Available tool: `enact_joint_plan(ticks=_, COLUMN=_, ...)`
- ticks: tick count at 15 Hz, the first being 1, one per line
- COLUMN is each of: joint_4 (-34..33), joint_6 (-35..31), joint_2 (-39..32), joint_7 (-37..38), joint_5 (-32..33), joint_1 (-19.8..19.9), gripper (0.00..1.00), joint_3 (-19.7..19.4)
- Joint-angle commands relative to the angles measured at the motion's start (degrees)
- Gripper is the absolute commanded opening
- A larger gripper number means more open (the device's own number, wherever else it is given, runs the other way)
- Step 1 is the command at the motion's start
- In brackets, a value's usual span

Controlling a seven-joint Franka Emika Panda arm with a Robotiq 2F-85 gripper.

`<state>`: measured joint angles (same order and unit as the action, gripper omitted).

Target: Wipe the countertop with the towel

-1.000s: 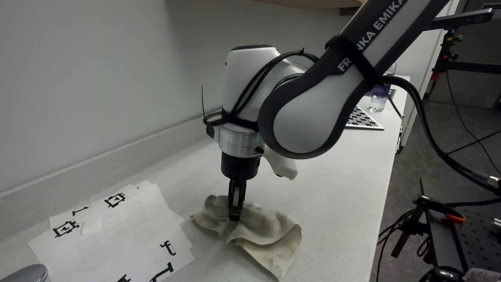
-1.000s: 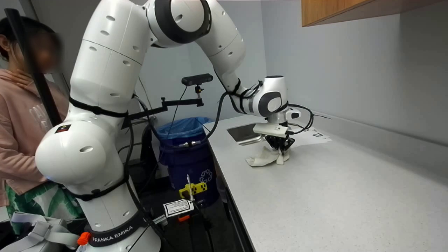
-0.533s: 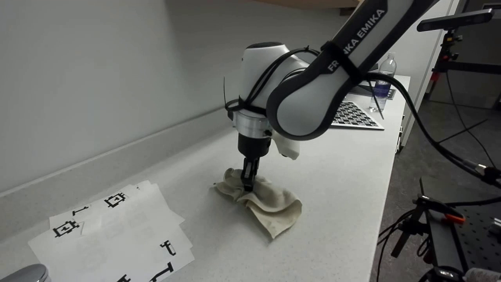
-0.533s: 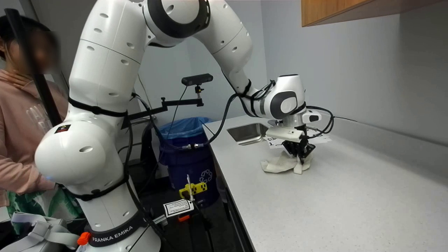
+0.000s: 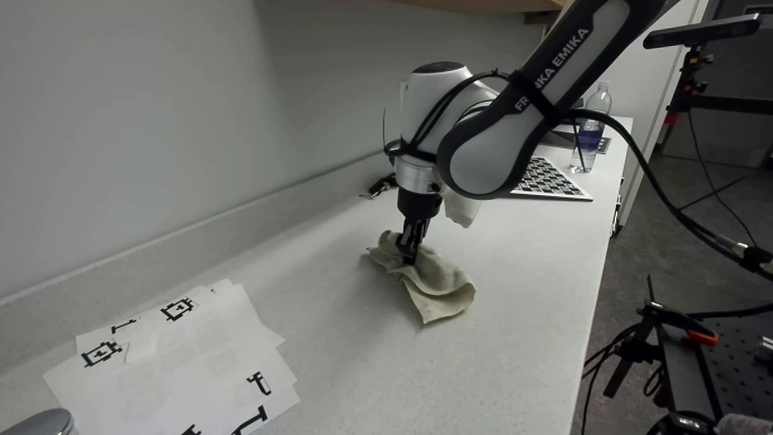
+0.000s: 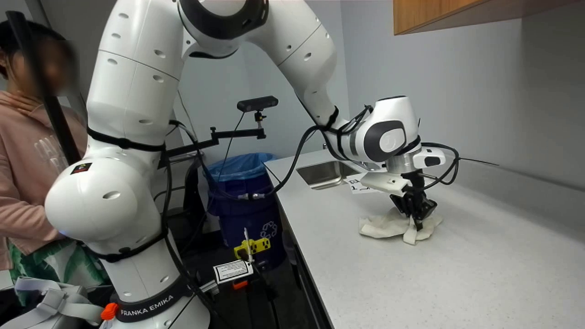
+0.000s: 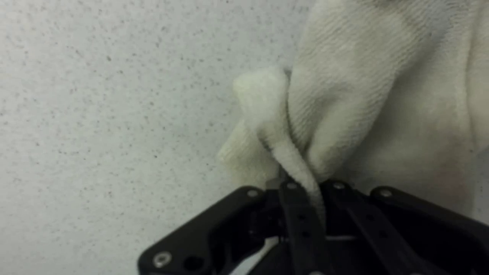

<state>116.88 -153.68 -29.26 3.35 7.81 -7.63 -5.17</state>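
Note:
A cream-coloured, crumpled towel (image 5: 444, 284) lies on the pale speckled countertop (image 5: 362, 374). It also shows in an exterior view (image 6: 384, 226) and fills the right of the wrist view (image 7: 351, 68). My gripper (image 5: 410, 257) points down and is shut on a bunched fold of the towel near one end. In an exterior view the gripper (image 6: 417, 221) is low over the counter with the cloth spread around its fingertips. In the wrist view a strip of cloth runs up between the fingers (image 7: 315, 191). The fingertips themselves are partly hidden by folds.
White papers with black marks (image 5: 181, 356) lie near the wall. A checkered board (image 5: 546, 179), a water bottle (image 5: 589, 139) and a small dark object (image 5: 381, 185) stand beyond the arm. A sink (image 6: 327, 174) is set in the counter. A wooden cabinet (image 6: 438, 18) hangs overhead.
My gripper has dragged the towel along the counter, away from the papers and the sink, toward the checkered board's end. The grip on the towel has stayed shut.

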Motion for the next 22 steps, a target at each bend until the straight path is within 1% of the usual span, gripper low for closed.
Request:
enact_joint_plan(ticks=1, joint_4=-0.06, joint_6=-0.75, joint_2=0.52, joint_7=1.68, joint_5=0.95, joint_1=-0.77, gripper=0.02, joint_3=1.26)
enact_joint_plan(ticks=10, joint_4=-6.03, joint_6=1.90, joint_2=-2.42, joint_7=-4.64, joint_5=0.68, joint_1=-4.25, gripper=0.02, joint_3=11.43)
enact_joint_plan(ticks=12, joint_4=-6.89, joint_6=2.45, joint_2=-3.21, joint_7=-6.71, joint_5=0.74, joint_1=-4.86, gripper=0.02, joint_3=13.12)
enact_joint_plan(ticks=14, joint_4=-7.56, joint_6=2.92, joint_2=-4.15, joint_7=-8.61, joint_5=1.01, joint_1=-5.24, gripper=0.02, joint_3=14.02)
enact_joint_plan(ticks=16, joint_4=-8.12, joint_6=2.98, joint_2=-5.32, joint_7=-11.11, joint_5=0.04, joint_1=-4.34, gripper=0.02, joint_3=15.41)
enact_joint_plan(ticks=18, joint_4=-8.57, joint_6=2.91, joint_2=-6.12, joint_7=-12.31, joint_5=-0.13, joint_1=-3.85, gripper=0.02, joint_3=15.48)
enact_joint_plan(ticks=21, joint_4=-7.91, joint_6=2.42, joint_2=-5.53, joint_7=-12.01, joint_5=0.06, joint_1=-3.05, gripper=0.02, joint_3=14.10)
enact_joint_plan(ticks=22, joint_4=-7.10, joint_6=2.07, joint_2=-4.92, joint_7=-11.28, joint_5=0.41, joint_1=-2.78, gripper=0.02, joint_3=13.10)
